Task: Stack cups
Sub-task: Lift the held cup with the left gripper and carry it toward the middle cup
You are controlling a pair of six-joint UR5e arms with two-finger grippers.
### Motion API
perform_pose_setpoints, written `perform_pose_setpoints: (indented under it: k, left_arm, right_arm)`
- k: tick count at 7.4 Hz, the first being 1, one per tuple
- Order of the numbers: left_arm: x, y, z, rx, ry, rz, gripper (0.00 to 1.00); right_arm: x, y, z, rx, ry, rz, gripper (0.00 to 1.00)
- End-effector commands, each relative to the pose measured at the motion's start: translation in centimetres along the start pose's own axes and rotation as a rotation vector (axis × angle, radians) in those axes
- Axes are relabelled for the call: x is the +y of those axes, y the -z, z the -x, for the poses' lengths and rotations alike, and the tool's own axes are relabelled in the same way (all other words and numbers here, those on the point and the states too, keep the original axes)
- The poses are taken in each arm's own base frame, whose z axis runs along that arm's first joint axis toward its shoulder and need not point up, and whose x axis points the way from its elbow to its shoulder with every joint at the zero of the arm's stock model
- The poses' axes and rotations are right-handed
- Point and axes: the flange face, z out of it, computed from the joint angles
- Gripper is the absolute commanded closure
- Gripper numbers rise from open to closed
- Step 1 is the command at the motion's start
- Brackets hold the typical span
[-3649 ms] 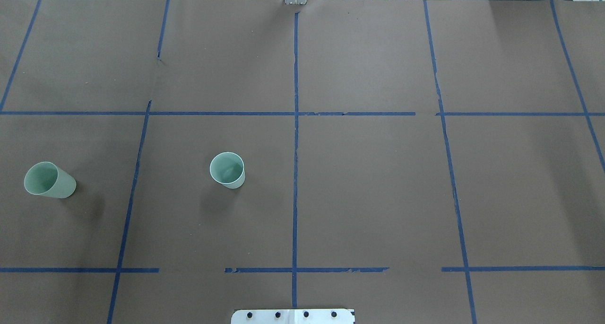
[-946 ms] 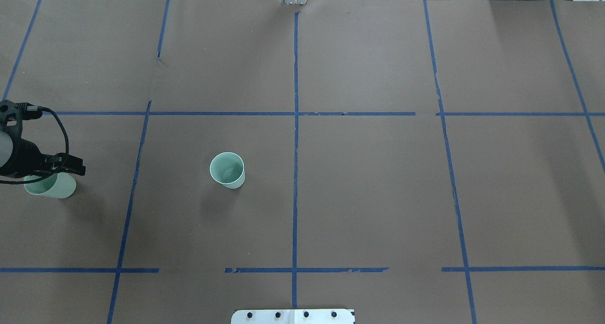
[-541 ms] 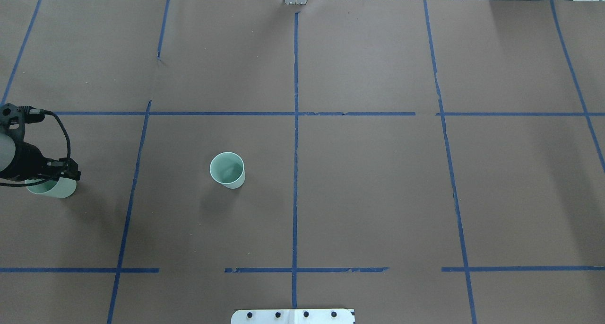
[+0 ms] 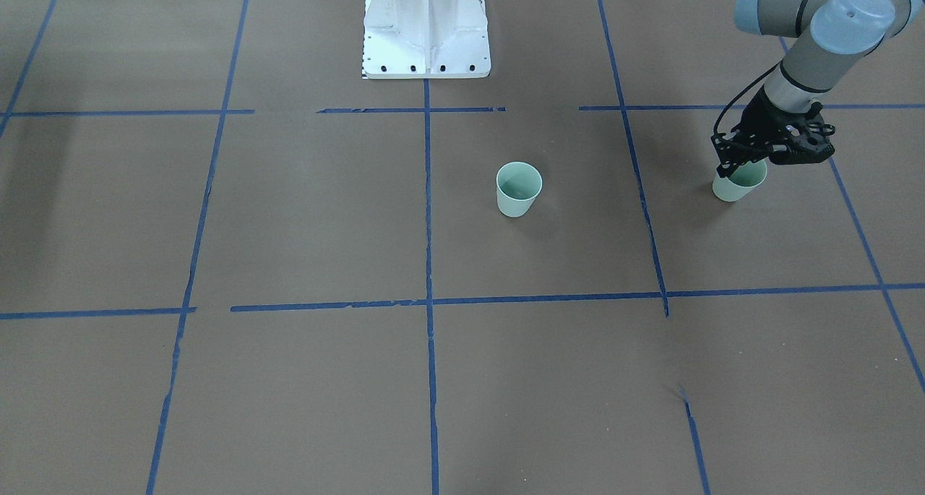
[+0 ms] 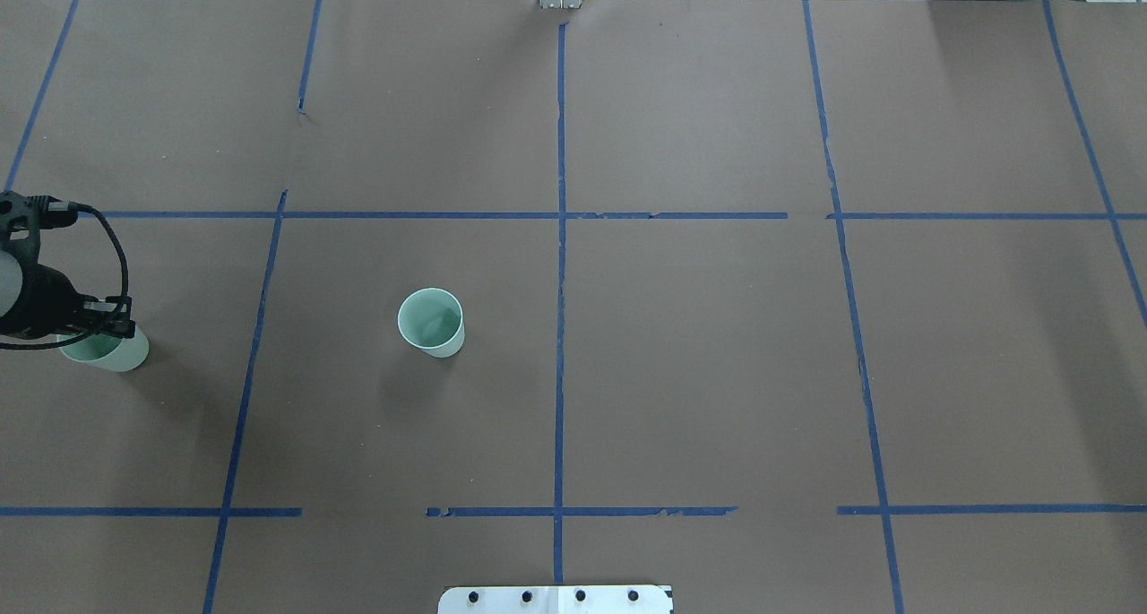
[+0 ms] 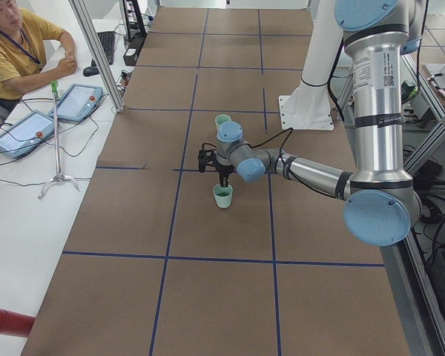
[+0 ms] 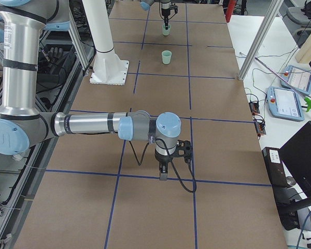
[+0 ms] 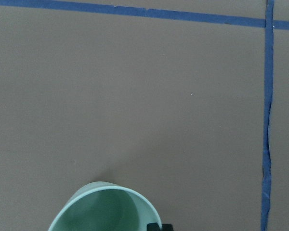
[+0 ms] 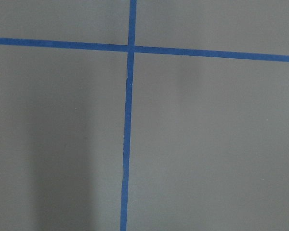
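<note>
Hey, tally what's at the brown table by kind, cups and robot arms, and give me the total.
Mint-green cups: 2 (outer cup, middle cup)
Robot arms: 2 (left arm, right arm)
Total: 4

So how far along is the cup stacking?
Nothing stacked yet: both cups stand apart. In hand: the left gripper is at the rim of the outer cup, closed on it. To do: lift it, nest it in the centre cup. The right gripper hangs elsewhere.
</note>
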Motion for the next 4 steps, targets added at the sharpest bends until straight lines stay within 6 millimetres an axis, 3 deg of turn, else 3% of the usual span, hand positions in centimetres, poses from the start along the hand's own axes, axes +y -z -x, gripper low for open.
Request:
perform_pose_setpoints:
  k: [1, 3, 4]
  left_arm:
    - [-0.7, 3.9, -1.6, 0.054, -0.016, -0.059, 1.00]
    - [-1.1, 6.7, -4.4, 0.103, -0.032, -0.092, 1.00]
    - [-2.0, 8.5, -7.6, 0.077, -0.005, -0.077, 1.00]
  right_arm:
    - [0.0, 0.0, 0.0, 0.000, -0.001, -0.001, 0.00]
    - [0.0, 0.0, 0.0, 0.000, -0.001, -0.001, 0.00]
    - [0.0, 0.0, 0.0, 0.000, -0.001, -0.001, 0.00]
